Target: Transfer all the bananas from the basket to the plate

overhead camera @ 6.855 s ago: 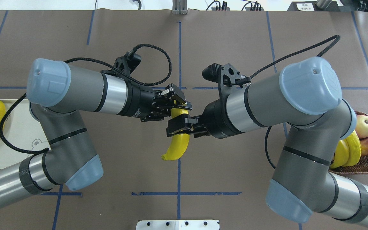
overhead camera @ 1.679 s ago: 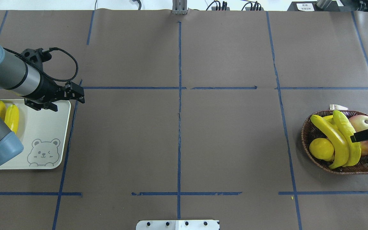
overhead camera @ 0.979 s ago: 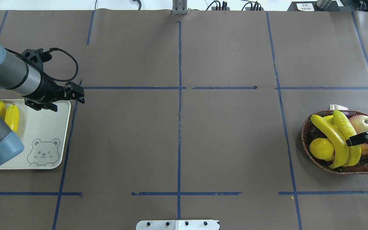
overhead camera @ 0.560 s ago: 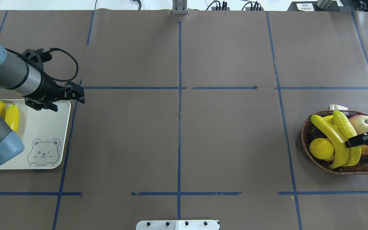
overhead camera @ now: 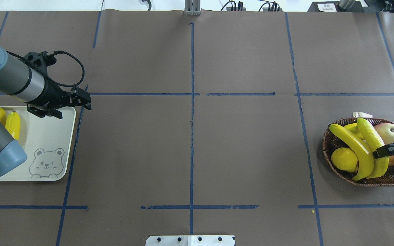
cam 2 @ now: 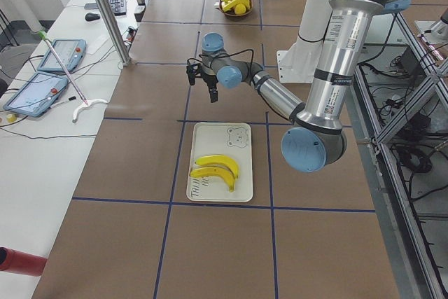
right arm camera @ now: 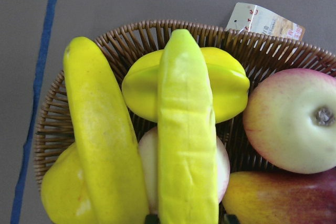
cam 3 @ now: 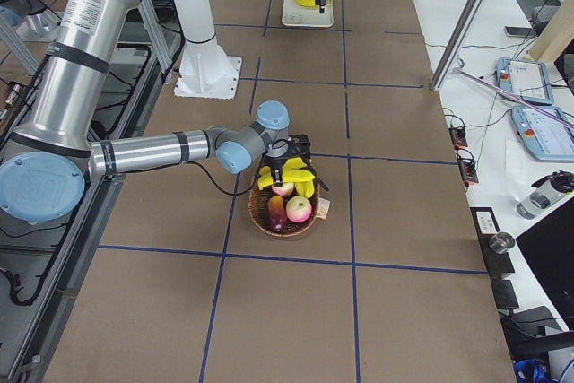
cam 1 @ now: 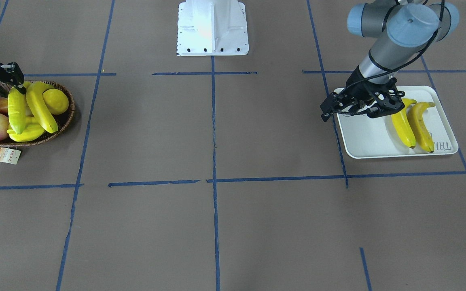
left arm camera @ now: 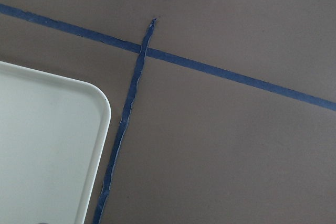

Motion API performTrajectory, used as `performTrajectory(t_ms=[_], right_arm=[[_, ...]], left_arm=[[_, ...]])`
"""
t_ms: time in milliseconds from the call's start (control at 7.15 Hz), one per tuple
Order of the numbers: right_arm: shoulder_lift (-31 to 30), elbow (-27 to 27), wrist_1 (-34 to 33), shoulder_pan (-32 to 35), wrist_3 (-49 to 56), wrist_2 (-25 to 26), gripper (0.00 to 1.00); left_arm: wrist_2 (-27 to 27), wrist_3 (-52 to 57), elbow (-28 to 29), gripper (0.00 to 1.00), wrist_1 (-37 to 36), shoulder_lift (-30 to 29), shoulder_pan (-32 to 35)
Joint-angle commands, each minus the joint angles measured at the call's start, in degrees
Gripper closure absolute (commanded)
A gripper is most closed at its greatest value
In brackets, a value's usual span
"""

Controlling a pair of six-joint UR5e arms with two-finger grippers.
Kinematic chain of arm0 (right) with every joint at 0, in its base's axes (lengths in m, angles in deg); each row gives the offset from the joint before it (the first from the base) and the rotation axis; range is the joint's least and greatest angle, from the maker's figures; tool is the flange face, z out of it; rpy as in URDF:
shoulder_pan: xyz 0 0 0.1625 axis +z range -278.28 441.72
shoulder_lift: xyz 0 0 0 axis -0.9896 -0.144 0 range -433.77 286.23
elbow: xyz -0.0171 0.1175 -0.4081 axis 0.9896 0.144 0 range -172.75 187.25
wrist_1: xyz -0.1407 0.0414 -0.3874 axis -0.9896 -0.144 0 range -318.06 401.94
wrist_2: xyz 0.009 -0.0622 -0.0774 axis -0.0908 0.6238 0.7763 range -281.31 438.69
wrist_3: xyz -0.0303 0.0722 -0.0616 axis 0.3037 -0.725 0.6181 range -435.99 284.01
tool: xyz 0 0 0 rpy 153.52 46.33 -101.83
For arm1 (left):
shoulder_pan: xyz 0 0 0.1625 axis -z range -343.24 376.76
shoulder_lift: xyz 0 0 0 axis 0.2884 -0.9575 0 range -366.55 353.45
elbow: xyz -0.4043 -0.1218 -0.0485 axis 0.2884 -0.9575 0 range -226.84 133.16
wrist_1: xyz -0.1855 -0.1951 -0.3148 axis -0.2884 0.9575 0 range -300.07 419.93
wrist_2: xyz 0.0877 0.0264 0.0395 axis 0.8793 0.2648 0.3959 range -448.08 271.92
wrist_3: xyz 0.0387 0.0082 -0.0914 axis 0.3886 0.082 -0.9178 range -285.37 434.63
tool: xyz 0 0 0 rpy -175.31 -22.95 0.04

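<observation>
The right gripper (overhead camera: 377,153) is closing in on the greenish banana (overhead camera: 371,140), with one of its fingertips (right arm camera: 151,217) at each side, not yet tight against it. That banana lies on top of the other fruit in the basket (overhead camera: 326,153), at the 3 o'clock side in the overhead view. Its long way runs from 11 o'clock to 5 o'clock. A second banana (overhead camera: 354,145) lies just beside it at 9 o'clock. The left gripper (overhead camera: 88,102) is spread open and holds nothing, over the 1 o'clock corner of the plate (overhead camera: 46,136). A third banana (cam 1: 402,123) and a fourth banana (cam 1: 419,125) lie side by side on the plate.
</observation>
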Motion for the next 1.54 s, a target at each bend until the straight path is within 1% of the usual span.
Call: performTrajectory(t_ms=[0,140,420,560,839,979,1119,1259,1399], right_arm=[[-0.1,-0.1,0.1,0.0,0.0,-0.1,0.83],[-0.2,-0.2,0.1,0.1,-0.1,-0.1,0.94],[-1.7,-1.6,0.1,0.6,0.0,-0.8,0.98],[-3.7,-3.1,0.0,3.8,1.7,-3.3,0.99],[-7.1,-4.0,-0.4,15.2,13.6,-12.2,0.99],[-6.6,-3.9,-0.6,20.3,17.1,-16.0,1.0],[-4.5,-3.9,-0.8,22.7,16.9,-19.3,1.0],[-1.9,-3.8,-1.5,24.2,16.0,-24.5,1.0],[3.6,-3.5,-3.1,24.4,10.8,-28.7,1.0]], left_arm=[[0.0,-0.1,-0.1,0.01,0.0,0.1,0.0],[0.1,-0.1,-0.1,0.01,0.0,0.1,0.0],[0.0,-0.1,-0.1,0.01,0.0,0.1,0.0],[0.0,-0.1,-0.2,0.01,0.0,0.1,0.0],[0.0,-0.2,-0.3,0.01,0.0,0.0,0.0],[0.0,-0.7,-0.5,0.01,0.0,0.0,0.0],[0.0,-0.8,-0.5,0.01,0.1,-0.1,-0.1],[0.0,-0.8,-0.5,0.01,0.1,-0.1,-0.1],[-0.1,-0.9,-0.5,0.01,0.3,-0.1,-0.1]])
